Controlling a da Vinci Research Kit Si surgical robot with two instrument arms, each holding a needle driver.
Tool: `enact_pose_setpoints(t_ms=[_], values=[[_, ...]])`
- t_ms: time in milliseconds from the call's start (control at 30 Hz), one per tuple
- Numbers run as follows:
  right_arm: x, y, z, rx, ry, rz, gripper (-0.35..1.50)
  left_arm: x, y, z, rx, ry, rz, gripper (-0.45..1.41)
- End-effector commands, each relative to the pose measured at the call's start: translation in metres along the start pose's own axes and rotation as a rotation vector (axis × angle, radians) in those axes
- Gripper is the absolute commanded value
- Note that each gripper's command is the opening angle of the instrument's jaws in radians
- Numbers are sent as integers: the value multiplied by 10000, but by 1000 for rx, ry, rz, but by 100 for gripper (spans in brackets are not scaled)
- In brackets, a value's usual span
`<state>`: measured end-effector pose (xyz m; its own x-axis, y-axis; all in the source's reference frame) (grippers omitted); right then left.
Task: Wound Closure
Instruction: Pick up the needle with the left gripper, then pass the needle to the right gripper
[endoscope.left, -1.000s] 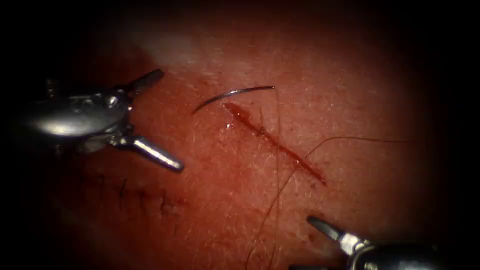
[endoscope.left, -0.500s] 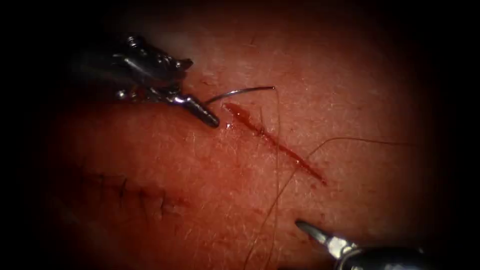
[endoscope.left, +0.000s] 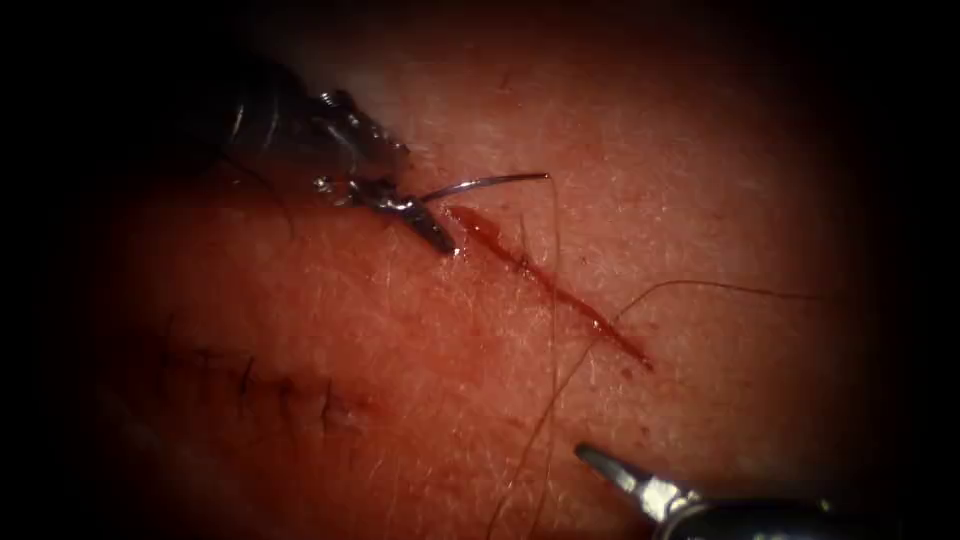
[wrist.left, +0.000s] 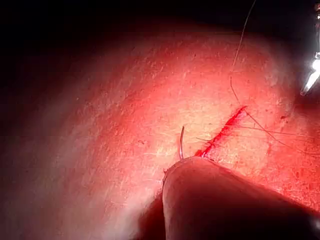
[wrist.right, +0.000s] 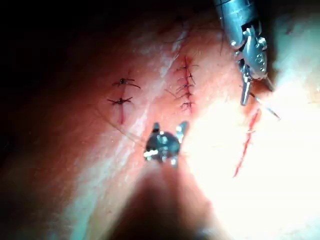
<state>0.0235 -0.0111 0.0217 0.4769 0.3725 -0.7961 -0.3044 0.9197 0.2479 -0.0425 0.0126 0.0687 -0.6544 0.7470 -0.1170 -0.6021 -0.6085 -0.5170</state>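
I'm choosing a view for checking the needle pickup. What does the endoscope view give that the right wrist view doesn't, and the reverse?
Endoscope view: the needle's right part lying on the tissue at the cut's upper end, not in it, with thread running from its right end. Right wrist view: the right end effector spread open, holding nothing, beside older stitched cuts. Both: the left end effector at the needle's left end; whether it grips is unclear.
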Motion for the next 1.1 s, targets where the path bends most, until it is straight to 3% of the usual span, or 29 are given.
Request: enact_pose_setpoints(t_ms=[33, 200, 300, 367, 600, 800, 867, 1100], values=[[-4, -8, 6, 4, 0, 1, 143, -2, 3, 12, -13, -13, 5, 79], [-4, -8, 6, 3, 0, 1, 143, -4, 6, 18, -58, -43, 16, 22], [-4, -8, 6, 3, 0, 1, 143, 0, 4, 13, -68, -45, 24, -33], [-3, -8, 7, 3, 0, 1, 143, 4, 2, 7, -77, -51, 27, -45], [9, -16, 17, -2, 8, 14, 143, 6, -5, -8, -97, 19, 12, -45], [32, -24, 36, -27, 67, 128, 143, -6, 3, -18, -111, 100, -1, -45], [48, -26, 41, -28, 123, 199, 141, -10, 11, -28, -130, 156, -26, -45], [84, -18, 15, -34, 188, 232, 130, 0, 23, -59, -135, 316, -70, -45]])
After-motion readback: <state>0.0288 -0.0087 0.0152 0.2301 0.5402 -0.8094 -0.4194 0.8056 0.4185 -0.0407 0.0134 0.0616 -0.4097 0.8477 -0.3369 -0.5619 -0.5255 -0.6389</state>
